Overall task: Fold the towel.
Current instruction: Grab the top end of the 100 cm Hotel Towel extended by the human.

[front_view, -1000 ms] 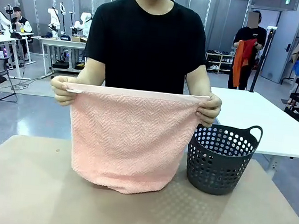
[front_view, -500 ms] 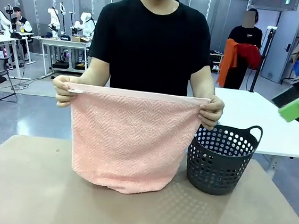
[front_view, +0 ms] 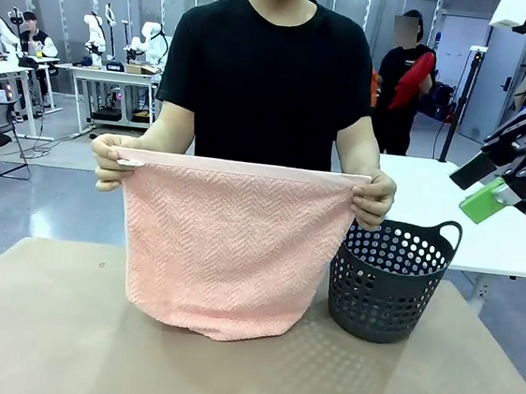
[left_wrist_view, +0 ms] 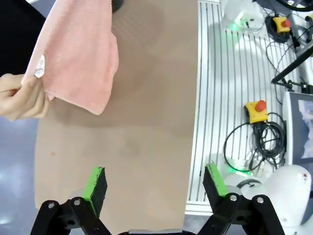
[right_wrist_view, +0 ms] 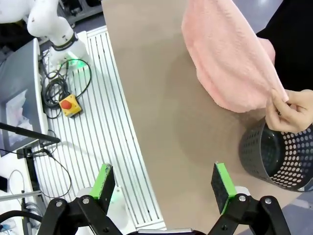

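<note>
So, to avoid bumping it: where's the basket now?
In the front view, the dark basket stands on the table at the right, close beside the towel.

Bare table (front_view: 42,324) before the towel (front_view: 220,249); basket (front_view: 386,299) alongside.

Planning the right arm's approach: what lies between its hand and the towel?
In the right wrist view, bare table lies between the right hand and the towel; the dark basket stands off to the side.
</note>
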### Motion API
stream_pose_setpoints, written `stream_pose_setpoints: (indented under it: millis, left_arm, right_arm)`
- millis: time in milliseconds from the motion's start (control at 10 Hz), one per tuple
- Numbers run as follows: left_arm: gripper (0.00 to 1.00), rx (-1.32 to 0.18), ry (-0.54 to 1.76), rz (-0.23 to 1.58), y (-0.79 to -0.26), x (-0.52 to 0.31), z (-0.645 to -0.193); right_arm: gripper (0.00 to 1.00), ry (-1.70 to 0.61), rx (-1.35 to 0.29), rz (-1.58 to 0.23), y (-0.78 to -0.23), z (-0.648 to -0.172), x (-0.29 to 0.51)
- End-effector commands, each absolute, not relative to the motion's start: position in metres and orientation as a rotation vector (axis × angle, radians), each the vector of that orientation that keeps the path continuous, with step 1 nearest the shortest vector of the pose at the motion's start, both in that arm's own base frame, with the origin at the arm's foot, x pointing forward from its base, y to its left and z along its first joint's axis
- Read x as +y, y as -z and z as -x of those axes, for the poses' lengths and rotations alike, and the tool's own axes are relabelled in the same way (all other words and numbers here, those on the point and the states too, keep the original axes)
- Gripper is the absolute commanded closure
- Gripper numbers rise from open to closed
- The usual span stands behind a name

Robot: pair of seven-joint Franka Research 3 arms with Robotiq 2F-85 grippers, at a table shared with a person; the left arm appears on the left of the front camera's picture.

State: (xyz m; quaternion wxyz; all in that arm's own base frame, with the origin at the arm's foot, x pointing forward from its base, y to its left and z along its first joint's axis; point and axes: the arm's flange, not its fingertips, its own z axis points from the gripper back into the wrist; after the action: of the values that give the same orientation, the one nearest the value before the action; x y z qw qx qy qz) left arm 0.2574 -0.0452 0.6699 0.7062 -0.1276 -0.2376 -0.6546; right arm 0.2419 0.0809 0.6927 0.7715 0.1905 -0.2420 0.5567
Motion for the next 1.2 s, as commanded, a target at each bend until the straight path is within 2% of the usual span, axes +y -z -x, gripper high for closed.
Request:
stream_pose_setpoints:
  millis: [0, 200, 300, 600, 900, 1100]
  left_arm:
    - [0.0, -0.521, 1.45, 0.259, -0.673, -0.047, -0.256]
    - [0.0, -0.525, 1.46, 0.285, -0.67, -0.046, -0.257]
    - [0.0, -0.532, 1.5, 0.213, -0.681, -0.06, -0.243]
    - [0.0, -0.544, 1.492, 0.063, -0.72, -0.123, -0.275]
    - [0.0, -0.508, 1.553, -0.021, -0.753, -0.186, -0.297]
    - [0.0, -0.452, 1.551, -0.067, -0.762, -0.223, -0.32]
  right_arm:
    - [0.0, -1.184, -0.525, -0.41, -0.693, -0.24, 0.081]
    - [0.0, -1.211, -0.528, -0.417, -0.694, -0.241, 0.081]
    - [0.0, -1.308, -0.532, -0.255, -0.705, -0.232, 0.094]
    - [0.0, -1.542, -0.483, 0.0, -0.739, -0.262, 0.146]
    - [0.0, -1.674, -0.461, 0.17, -0.761, -0.296, 0.207]
    - [0.0, -1.673, -0.409, 0.273, -0.766, -0.318, 0.241]
